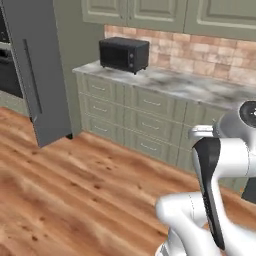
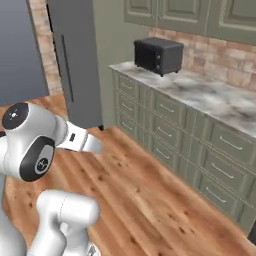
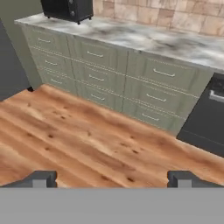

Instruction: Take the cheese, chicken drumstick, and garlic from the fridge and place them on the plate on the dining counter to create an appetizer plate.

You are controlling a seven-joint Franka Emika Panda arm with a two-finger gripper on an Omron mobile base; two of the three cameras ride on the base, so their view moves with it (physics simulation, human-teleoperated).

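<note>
The fridge (image 1: 37, 70) is a tall grey cabinet with a long vertical handle, standing at the left end of the green cabinet run; it also rises at the back in the right base view (image 2: 75, 60). Its door stands open. My gripper (image 3: 113, 179) is open with nothing between its fingertips (image 3: 41, 179), and it hangs over bare wooden floor, pointing at the lower drawers well to the right of the fridge. The cheese, chicken drumstick, garlic, plate and dining counter are out of view.
A black toaster oven (image 1: 124, 54) sits on the marbled worktop (image 1: 175, 82) above rows of sage-green drawers (image 3: 96, 78). A dark appliance front (image 3: 205, 122) stands at the right end. Black ovens (image 1: 7, 70) lie left of the fridge. Open wooden floor (image 1: 75, 185) spreads in front.
</note>
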